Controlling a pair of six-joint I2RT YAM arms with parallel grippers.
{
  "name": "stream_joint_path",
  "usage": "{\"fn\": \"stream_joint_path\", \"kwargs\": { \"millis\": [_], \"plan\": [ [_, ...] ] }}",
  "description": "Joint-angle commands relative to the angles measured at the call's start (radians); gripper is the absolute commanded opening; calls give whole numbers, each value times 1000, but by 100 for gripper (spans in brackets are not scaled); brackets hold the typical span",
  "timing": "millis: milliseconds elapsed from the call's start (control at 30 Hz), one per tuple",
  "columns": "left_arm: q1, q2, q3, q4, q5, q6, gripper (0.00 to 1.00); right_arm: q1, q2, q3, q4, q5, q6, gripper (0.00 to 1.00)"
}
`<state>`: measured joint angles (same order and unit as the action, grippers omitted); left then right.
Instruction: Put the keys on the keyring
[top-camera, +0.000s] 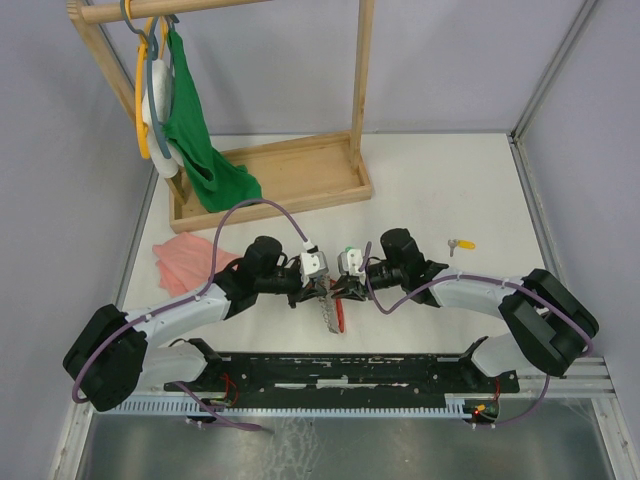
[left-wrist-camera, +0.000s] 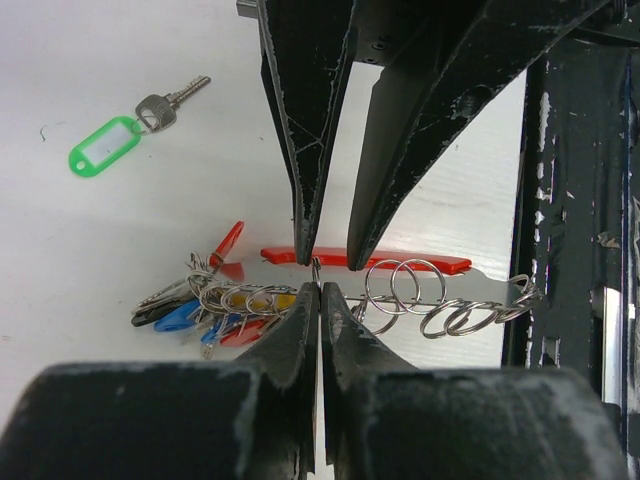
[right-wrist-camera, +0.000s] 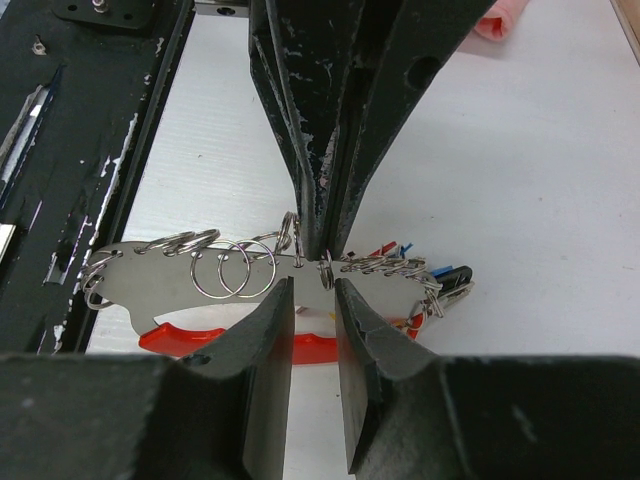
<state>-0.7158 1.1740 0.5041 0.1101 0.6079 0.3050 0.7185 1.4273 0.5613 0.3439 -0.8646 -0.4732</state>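
A metal plate (right-wrist-camera: 160, 285) with a red handle (left-wrist-camera: 370, 262) lies between the arms and carries several split rings. A bunch of blue- and red-tagged keys (left-wrist-camera: 215, 310) hangs at one end. My left gripper (left-wrist-camera: 319, 288) is shut on a small keyring (left-wrist-camera: 316, 268) at the plate's edge. My right gripper (right-wrist-camera: 312, 285) faces it, open, with its fingers on either side of that ring (right-wrist-camera: 327, 268). The green-tagged key (left-wrist-camera: 105, 148) lies loose on the table beyond the bunch. The yellow-tagged key (top-camera: 461, 243) lies loose just beyond the right arm.
A wooden rack (top-camera: 300, 175) with hangers and a green cloth (top-camera: 195, 135) stands at the back left. A pink cloth (top-camera: 185, 262) lies by the left arm. A black rail (top-camera: 340, 370) runs along the near edge.
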Motion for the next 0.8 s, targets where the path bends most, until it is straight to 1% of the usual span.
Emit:
{"fn": "stream_joint_path", "kwargs": {
  "millis": [0, 200, 267, 333, 367, 467, 667, 767],
  "plan": [
    [-7, -13, 31, 74, 37, 41, 3, 6, 14, 40, 72, -26, 15, 30],
    [-7, -16, 26, 82, 51, 42, 3, 6, 27, 43, 93, -26, 22, 22],
    [-6, -17, 23, 85, 52, 43, 3, 6, 26, 42, 95, -25, 21, 14],
    [-7, -16, 19, 88, 44, 43, 3, 6, 21, 39, 97, -24, 20, 3],
    [-7, -19, 15, 90, 37, 42, 3, 6, 18, 36, 100, -20, 20, 1],
    [-7, -27, -4, 109, 8, 37, 4, 6, 7, 22, 115, -11, 21, 1],
    [-5, -17, -43, 175, -35, 15, 19, -2, -5, -4, 175, -18, 50, 1],
    [-5, -5, -55, 197, -42, 9, 25, -8, -4, -12, 199, -28, 64, 1]
  ]
}}
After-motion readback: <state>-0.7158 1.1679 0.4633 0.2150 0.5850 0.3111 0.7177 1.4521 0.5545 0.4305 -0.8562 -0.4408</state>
